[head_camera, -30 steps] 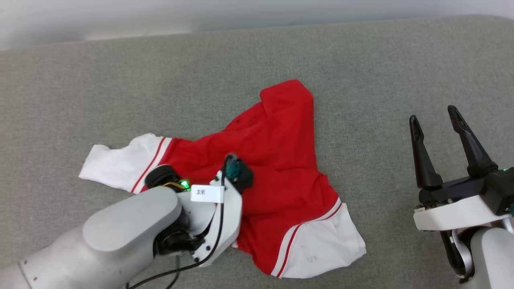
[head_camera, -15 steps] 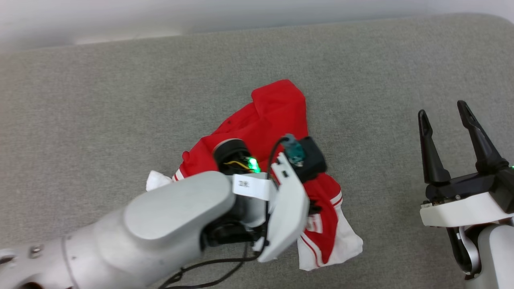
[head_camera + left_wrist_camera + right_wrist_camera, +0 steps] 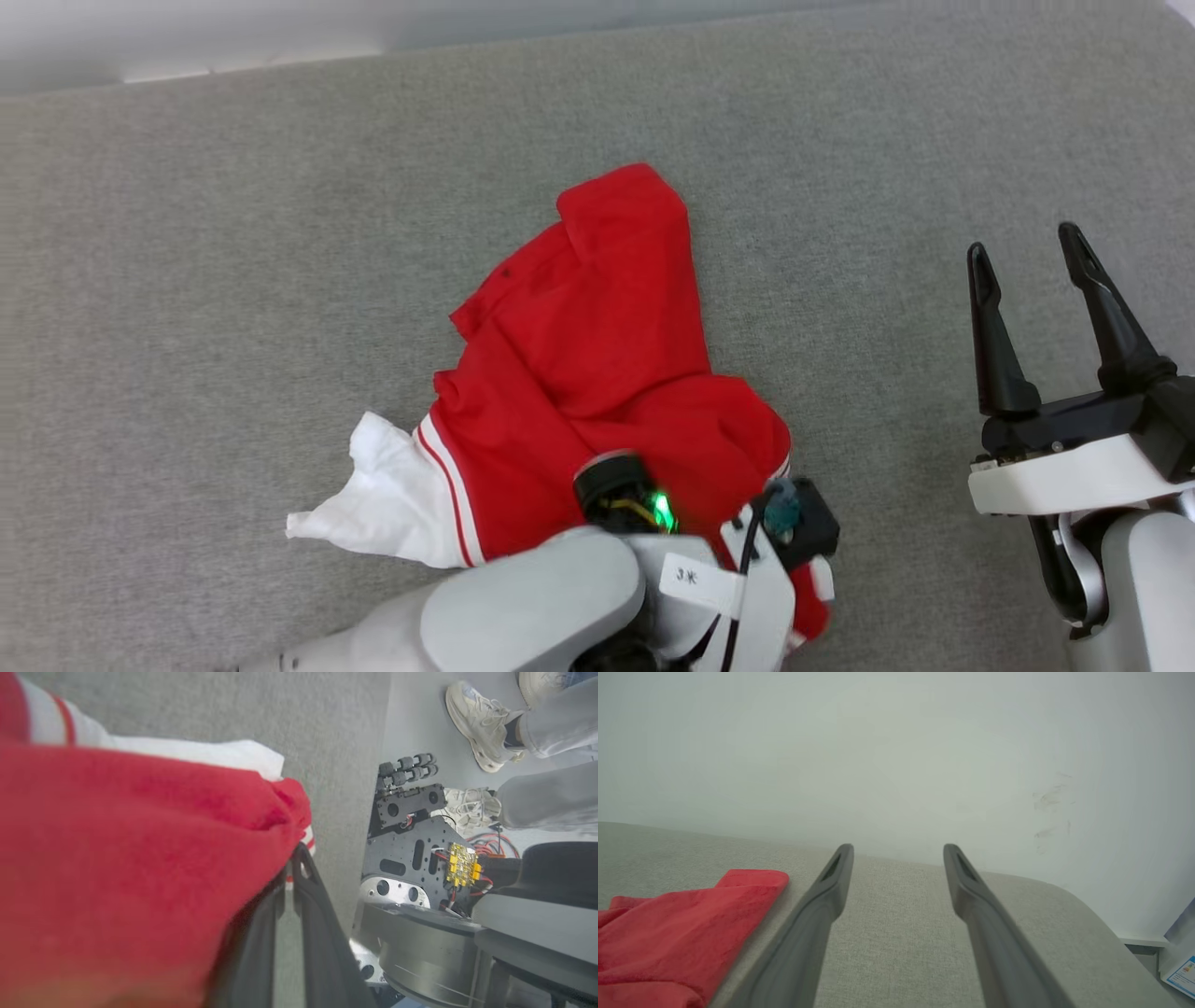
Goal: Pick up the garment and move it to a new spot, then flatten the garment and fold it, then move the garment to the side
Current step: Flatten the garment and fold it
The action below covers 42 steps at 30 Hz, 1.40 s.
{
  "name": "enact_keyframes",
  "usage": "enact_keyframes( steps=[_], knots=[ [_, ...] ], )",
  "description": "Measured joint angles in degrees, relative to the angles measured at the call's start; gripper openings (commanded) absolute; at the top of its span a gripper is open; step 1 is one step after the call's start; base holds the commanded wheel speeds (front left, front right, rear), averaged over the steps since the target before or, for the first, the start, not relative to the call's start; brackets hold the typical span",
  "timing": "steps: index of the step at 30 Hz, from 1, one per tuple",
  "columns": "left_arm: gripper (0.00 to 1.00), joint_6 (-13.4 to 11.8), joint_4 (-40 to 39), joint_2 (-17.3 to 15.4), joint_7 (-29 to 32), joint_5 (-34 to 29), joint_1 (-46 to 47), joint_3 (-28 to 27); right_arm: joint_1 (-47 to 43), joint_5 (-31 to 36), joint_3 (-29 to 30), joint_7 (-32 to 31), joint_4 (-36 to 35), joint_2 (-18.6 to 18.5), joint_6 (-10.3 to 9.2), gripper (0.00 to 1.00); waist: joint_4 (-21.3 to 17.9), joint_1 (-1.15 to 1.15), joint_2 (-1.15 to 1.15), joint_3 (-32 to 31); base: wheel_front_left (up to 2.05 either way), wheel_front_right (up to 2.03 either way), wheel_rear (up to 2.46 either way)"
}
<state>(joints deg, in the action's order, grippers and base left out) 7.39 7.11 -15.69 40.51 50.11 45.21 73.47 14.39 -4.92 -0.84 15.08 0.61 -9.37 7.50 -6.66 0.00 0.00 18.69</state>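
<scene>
At the left of the head view lies the bare grey surface [image 3: 187, 280], padded and covered with cloth. Next comes the garment [image 3: 579, 373], about in the middle of the surface and toward its near edge, crumpled and folded over itself. Its white sleeve [image 3: 392, 504] with red stripes points to the left and a little toward the robot. A red corner points away, toward the far edge. The long axis runs about from near to far.

The left forearm [image 3: 523, 607] and its wrist lie over the near right part of the garment and hide it; beside the wrist a thin piece of white trim shows. In the left wrist view the left gripper [image 3: 295, 858] has its two fingers pressed together on a bunch of red cloth with some striped trim, so it is clenched on the garment. This cloth is blurred, covers the left half of that view and hides a little of one finger. To the right of it are the edge of the surface, the robot's black base [image 3: 411, 826] with yellow connectors, and a person's pale shoes [image 3: 476, 723] with grey trouser legs, cut off by the frame.

At the right of the head view the right gripper [image 3: 1023, 243] hovers above bare surface, well apart from the garment, fingers spread wide and holding nothing. In its wrist view the red corner lies left of the fingers, and a pale wall [image 3: 896, 742] stands behind.
</scene>
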Motion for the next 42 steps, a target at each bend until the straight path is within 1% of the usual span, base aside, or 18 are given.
enact_keyframes(
  steps=[1, 3, 6, 10, 13, 16, 20, 21, 22, 25, 28, 31, 35, 40, 42],
  knots=[
    [1.0, 0.0, 0.07, 0.07, -1.54, -0.65, 0.55, 0.03, -0.02, 0.01, 0.04, 0.0, 0.14, -0.02, 0.0, 1.0, 0.22, 0.0, 0.0, -0.38, 0.0, 0.0, 0.0],
    [1.0, 0.0, 0.13, 0.19, -6.02, -0.65, 2.44, -0.02, -0.2, 0.02, 0.13, 0.01, 0.29, -0.03, 0.0, 1.0, 0.72, 0.0, 0.0, -1.25, 0.0, 0.0, 0.0],
    [1.0, 0.0, 0.0, -0.43, -11.33, 1.35, 5.09, 0.01, -1.06, 0.18, 0.47, 0.01, 0.58, -0.13, 0.0, 1.0, 1.65, 0.0, 0.0, -2.92, 0.0, 0.0, 0.0],
    [1.0, 0.0, -0.91, -4.08, -16.03, 4.24, 9.13, -1.57, -3.01, 0.16, 1.1, 0.01, 0.82, -0.27, 0.0, 1.0, 3.25, 0.0, 0.0, -5.47, 0.0, 0.0, 0.0],
    [1.0, 0.0, -1.23, -8.39, -17.24, 5.58, 11.6, -3.74, -3.87, 0.15, 1.3, 0.01, 0.83, -0.27, 0.0, 1.0, 4.54, 0.0, 0.0, -7.23, 0.0, 0.0, 0.0],
    [1.0, 0.0, -1.05, -12.88, -17.46, 6.34, 13.66, -6.22, -4.67, 0.14, 1.47, 0.01, 0.73, -0.26, 0.0, 1.0, 5.89, 0.0, 0.0, -8.55, 0.0, 0.0, 0.0],
    [1.0, -0.46, -0.27, -18.69, -15.55, 7.87, 14.99, -8.51, -5.05, 0.14, 1.59, 0.01, 0.43, -0.24, 0.0, 1.0, 7.18, 0.0, 0.0, -9.41, 0.0, 0.0, 0.0],
    [1.0, -0.86, 0.29, -21.57, -13.59, 7.86, 15.21, -8.44, -5.07, 0.14, 1.63, 0.01, 0.26, -0.24, 0.0, 1.0, 7.47, 0.0, 0.0, -9.37, 0.0, 0.0, 0.0],
    [1.0, -0.86, 0.29, -21.57, -13.59, 7.86, 15.21, -8.44, -5.07, 0.14, 1.63, 0.01, 0.26, -0.24, 0.0, 1.0, 7.47, 0.0, 0.0, -9.37, 0.0, 0.0, 0.0],
    [1.0, -1.37, 1.19, -24.91, -9.91, 8.93, 15.17, -7.94, -5.08, 0.02, 1.65, 0.01, -0.02, -0.34, 0.0, 1.0, 7.6, -0.01, 0.0, -8.83, 0.0, 0.0, 0.0],
    [1.0, -2.08, 1.41, -27.24, -6.24, 10.77, 14.01, -7.02, -5.06, -0.01, 1.6, 0.01, -0.15, -0.54, 0.0, 1.0, 7.51, -0.01, 0.0, -8.16, 0.0, 0.0, 0.0],
    [1.0, -2.64, 1.44, -28.76, -3.47, 12.21, 12.16, -5.7, -5.01, -0.01, 1.7, 0.01, -0.26, -0.71, 0.0, 1.0, 7.34, 0.0, 0.0, -7.33, 0.0, 0.0, 0.0],
    [1.0, -2.93, 1.82, -29.37, -1.57, 12.68, 10.01, -4.17, -4.67, -0.01, 1.7, 0.01, -0.43, -0.89, 0.0, 1.0, 7.0, 0.0, 0.0, -6.13, 0.0, 0.0, 0.0],
    [1.0, -3.37, 4.49, -28.21, -2.18, 12.55, 8.65, -3.58, -3.38, 0.0, 1.18, 0.01, -0.53, -0.93, 0.0, 1.0, 6.39, 0.0, 0.0, -4.32, 0.0, 0.0, 0.0],
    [1.0, -3.36, 6.13, -27.1, -2.99, 12.52, 8.65, -3.68, -2.94, 0.0, 0.81, 0.01, -0.48, -0.94, 0.0, 1.0, 6.04, 0.0, 0.0, -3.55, 0.0, 0.0, 0.0]
  ],
)
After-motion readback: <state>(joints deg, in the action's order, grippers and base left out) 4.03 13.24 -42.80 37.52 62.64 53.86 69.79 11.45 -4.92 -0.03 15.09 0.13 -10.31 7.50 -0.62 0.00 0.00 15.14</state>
